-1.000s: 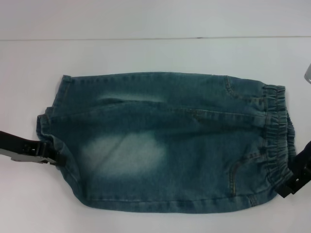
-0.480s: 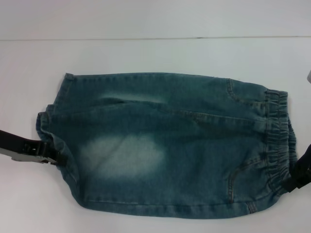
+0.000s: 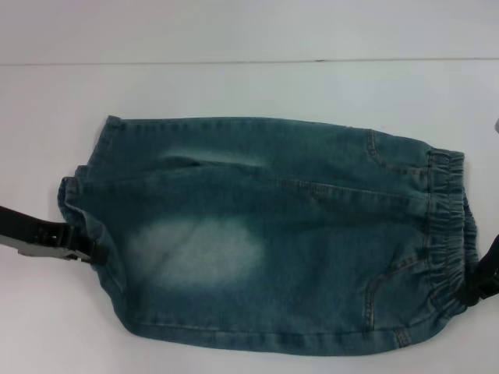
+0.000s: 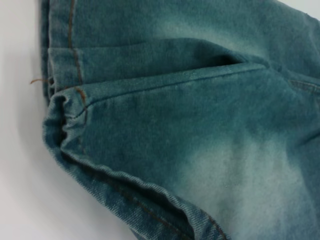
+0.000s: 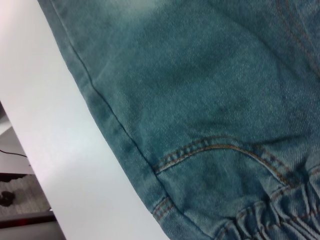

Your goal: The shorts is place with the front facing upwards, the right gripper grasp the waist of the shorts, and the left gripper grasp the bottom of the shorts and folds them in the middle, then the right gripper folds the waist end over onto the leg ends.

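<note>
The blue-green denim shorts (image 3: 273,234) lie flat on the white table, spread open. The puckered waist (image 3: 446,226) is at the right and the leg hems (image 3: 78,204) at the left. My left gripper (image 3: 84,252) comes in low from the left and meets the lower leg's hem, pinched shut on the denim. At the frame's right edge my right gripper (image 3: 477,287) touches the lower end of the waistband and is closing on it. The left wrist view is filled by the hem (image 4: 70,100). In the right wrist view a pocket seam and the gathered band (image 5: 270,220) show.
White table (image 3: 234,86) surrounds the shorts, with its far edge running across the top of the head view. The right wrist view shows the table's near edge (image 5: 45,165) and dark floor beyond it.
My right gripper has nearly closed and slid slightly right, now mostly past the frame edge. The waist end has followed it and the denim lies flatter. My left gripper has barely moved.
</note>
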Controlling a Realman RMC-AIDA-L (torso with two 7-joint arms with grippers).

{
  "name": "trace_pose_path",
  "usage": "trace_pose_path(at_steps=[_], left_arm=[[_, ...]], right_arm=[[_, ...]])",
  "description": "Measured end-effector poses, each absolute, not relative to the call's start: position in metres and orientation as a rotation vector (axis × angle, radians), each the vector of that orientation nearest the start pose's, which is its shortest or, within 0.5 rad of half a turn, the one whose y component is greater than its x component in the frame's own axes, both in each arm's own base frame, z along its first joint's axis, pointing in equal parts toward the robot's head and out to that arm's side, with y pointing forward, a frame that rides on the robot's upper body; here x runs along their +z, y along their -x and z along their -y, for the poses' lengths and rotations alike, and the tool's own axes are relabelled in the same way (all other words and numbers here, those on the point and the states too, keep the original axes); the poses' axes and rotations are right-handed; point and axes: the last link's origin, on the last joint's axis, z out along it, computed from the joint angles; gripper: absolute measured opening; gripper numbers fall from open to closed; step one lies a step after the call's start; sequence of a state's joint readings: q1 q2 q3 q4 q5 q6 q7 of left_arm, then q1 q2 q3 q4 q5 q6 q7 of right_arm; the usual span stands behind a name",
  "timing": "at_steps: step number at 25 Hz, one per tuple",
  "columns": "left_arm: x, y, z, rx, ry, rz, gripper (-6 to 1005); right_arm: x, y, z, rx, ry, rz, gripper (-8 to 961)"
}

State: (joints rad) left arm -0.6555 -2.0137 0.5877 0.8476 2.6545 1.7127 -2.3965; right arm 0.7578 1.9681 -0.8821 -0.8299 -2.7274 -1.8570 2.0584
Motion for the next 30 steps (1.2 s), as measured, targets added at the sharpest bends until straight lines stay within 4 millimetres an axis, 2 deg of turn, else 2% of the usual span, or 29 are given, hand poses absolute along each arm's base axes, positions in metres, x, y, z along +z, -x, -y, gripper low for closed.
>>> trace_pose_path(at_steps=[7,13,19,24,30], left_arm=[[0.064,0.283,-0.350,0.001,2.360,1.782,91],[0.075,0.276,-0.368,-0.042,2.298,1.747,92],[0.083,0.275,-0.389,-0.122,2.171,1.732,92],[0.091,0.274,-0.403,-0.230,2.089,1.726,91],[0.088,0.279,-0.414,-0.282,1.993,1.725,92]], right_arm=[[0.049,-0.263,-0.336,-0.506,2.892,-1.232,34],[0.058,-0.273,-0.331,-0.142,2.879,-1.274,33],[0.057,-0.290,-0.327,0.219,2.733,-1.355,33],[0.049,-0.299,-0.324,0.442,2.622,-1.372,34],[0.046,-0.311,-0.324,0.658,2.465,-1.362,39]])
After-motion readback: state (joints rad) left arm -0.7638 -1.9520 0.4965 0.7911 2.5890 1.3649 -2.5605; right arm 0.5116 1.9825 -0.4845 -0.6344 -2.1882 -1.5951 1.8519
